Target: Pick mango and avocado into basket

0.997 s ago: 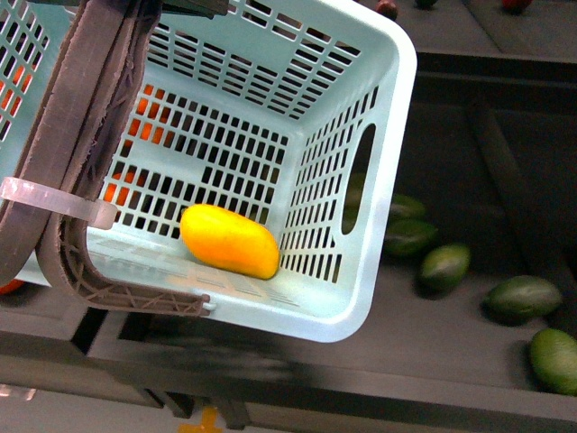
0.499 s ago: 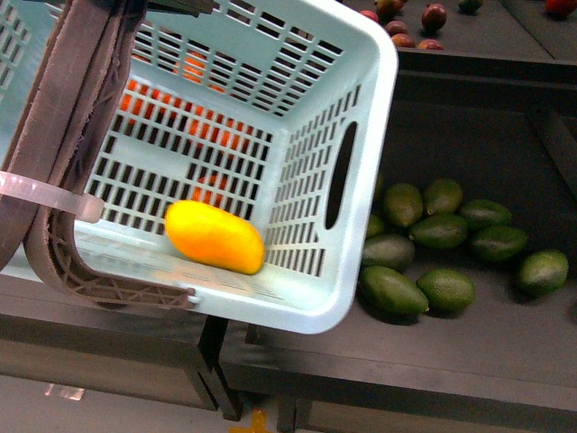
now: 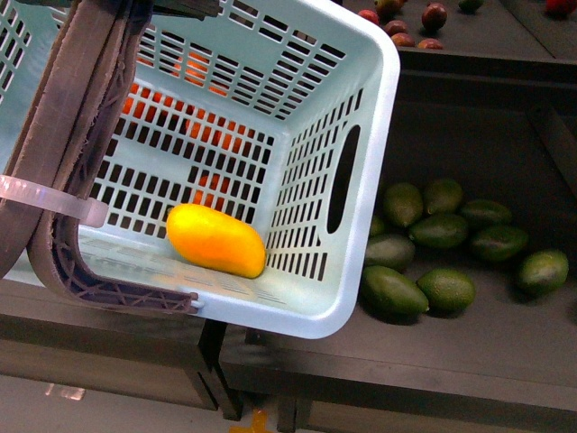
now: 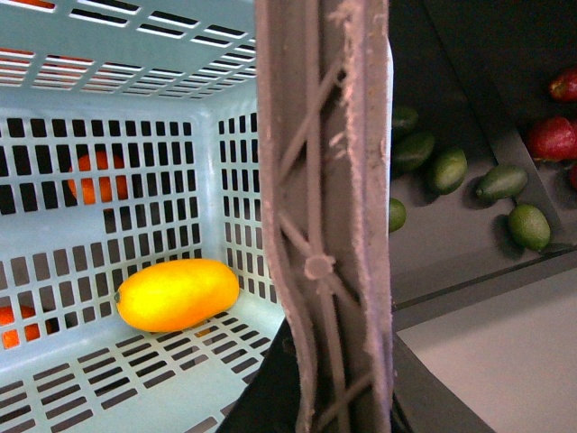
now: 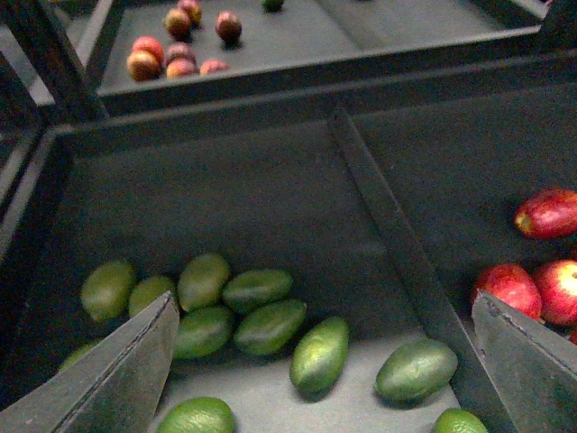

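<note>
Hovering right tool (image 5: 322,307): fingers (image 5: 126,370) spread wide, empty.
Avocado (image 5: 320,354): just below in the bin (image 5: 225,207), long axis square to the closing line; right arm nearer.
Mango (image 3: 216,240): lying in basket (image 3: 361,135).
Left tool: holding basket up by its handle (image 4: 325,225).

Mango in the tilted basket, avocados outside

The smooth yellow-orange mango (image 3: 216,240) lies on its side on the slotted floor of the tilted light teal basket (image 3: 386,108), against the side wall. Dull dark green avocados (image 3: 393,291) cluster outside, at the basket's 4 o'clock.
</note>
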Controlling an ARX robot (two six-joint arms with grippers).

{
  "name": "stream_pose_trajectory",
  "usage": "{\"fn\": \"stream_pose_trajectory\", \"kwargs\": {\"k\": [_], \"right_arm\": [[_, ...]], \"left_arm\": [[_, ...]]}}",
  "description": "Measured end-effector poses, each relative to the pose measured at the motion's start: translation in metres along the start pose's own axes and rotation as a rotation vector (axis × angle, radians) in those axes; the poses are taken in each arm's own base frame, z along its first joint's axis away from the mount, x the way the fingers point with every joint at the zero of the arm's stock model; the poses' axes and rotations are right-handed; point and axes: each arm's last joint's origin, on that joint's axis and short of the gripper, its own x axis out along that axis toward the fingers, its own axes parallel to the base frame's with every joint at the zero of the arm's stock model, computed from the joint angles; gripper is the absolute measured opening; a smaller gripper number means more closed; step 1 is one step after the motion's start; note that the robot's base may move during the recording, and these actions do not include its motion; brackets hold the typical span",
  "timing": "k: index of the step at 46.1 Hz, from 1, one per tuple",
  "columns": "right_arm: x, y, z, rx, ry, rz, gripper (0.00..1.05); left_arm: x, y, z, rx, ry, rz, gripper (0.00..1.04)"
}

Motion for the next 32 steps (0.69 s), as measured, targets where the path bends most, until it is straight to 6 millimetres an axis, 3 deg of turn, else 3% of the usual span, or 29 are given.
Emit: {"fn": "stream_pose_trajectory", "kwargs": {"k": [6,15,23,32], "right_arm": [[0.046,0.003,-0.022,-0.087,0.138,0.063,0.97],[0.108,0.007,-0.07,-0.24,0.287,0.176,0.97],[0.144,0.001,-0.113,-0.313,0.384,0.256,0.97],[0.171,-0.015,-0.14,-0.372,0.465,0.288,0.97]], "left_arm": [[0.0,0.0,0.0,0.002,0.001,-0.005,0.07],[0.0,-0.001,0.0,-0.001,0.004,-0.026,0.07],[0.0,-0.001,0.0,0.001,0.003,-0.017,0.07],[0.0,-0.001,0.0,0.0,0.001,-0.007,0.07]]}}
